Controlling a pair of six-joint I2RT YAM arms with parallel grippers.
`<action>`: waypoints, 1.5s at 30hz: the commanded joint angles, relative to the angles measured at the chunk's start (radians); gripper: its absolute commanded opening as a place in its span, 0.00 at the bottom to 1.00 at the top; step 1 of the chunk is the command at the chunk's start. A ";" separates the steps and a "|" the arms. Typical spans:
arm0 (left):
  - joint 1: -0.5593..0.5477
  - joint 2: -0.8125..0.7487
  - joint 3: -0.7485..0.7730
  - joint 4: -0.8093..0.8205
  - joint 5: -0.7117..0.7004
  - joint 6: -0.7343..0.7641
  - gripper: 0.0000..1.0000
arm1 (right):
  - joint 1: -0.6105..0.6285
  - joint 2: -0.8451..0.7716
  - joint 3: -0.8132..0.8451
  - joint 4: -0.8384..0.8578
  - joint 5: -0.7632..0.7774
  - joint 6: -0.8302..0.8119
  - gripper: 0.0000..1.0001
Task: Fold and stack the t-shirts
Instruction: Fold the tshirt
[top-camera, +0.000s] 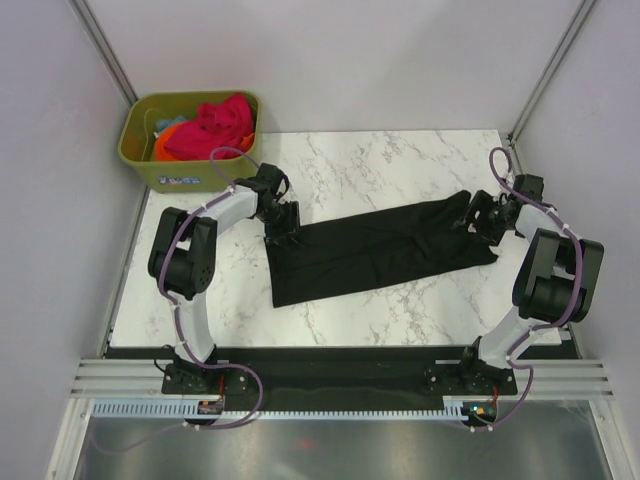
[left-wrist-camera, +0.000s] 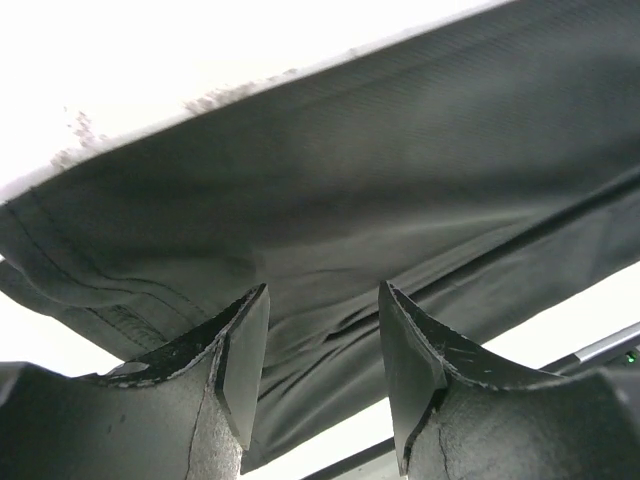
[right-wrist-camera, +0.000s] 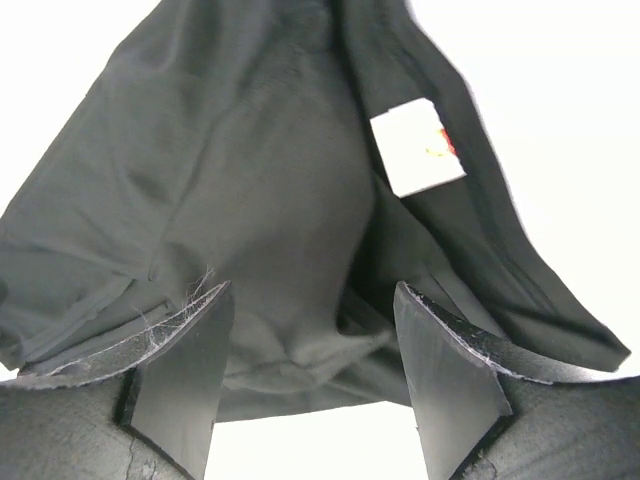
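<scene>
A black t-shirt (top-camera: 375, 252) lies folded lengthwise into a long band across the marble table. My left gripper (top-camera: 280, 226) is open at its left end, jaws apart over the cloth (left-wrist-camera: 330, 210) near the hemmed edge. My right gripper (top-camera: 478, 218) is open at the right end, jaws apart over the bunched collar area (right-wrist-camera: 280, 230) with a white neck label (right-wrist-camera: 417, 147). Pink-red (top-camera: 215, 122) and orange (top-camera: 166, 144) tees lie in the bin, with a bit of teal cloth.
An olive-green bin (top-camera: 187, 170) stands at the table's far left corner. The marble table (top-camera: 400, 160) is walled by grey panels left and right. A dark strip with the arm bases runs along the near edge (top-camera: 330, 375).
</scene>
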 joint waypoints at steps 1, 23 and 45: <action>0.008 0.005 0.031 0.006 -0.014 -0.019 0.55 | 0.005 0.013 -0.002 0.086 -0.077 -0.045 0.74; 0.018 0.019 0.017 0.005 -0.060 0.000 0.54 | -0.026 -0.020 -0.067 -0.016 -0.116 0.044 0.56; 0.016 0.029 0.008 0.003 -0.107 0.003 0.54 | -0.086 -0.046 -0.040 -0.124 -0.092 0.225 0.43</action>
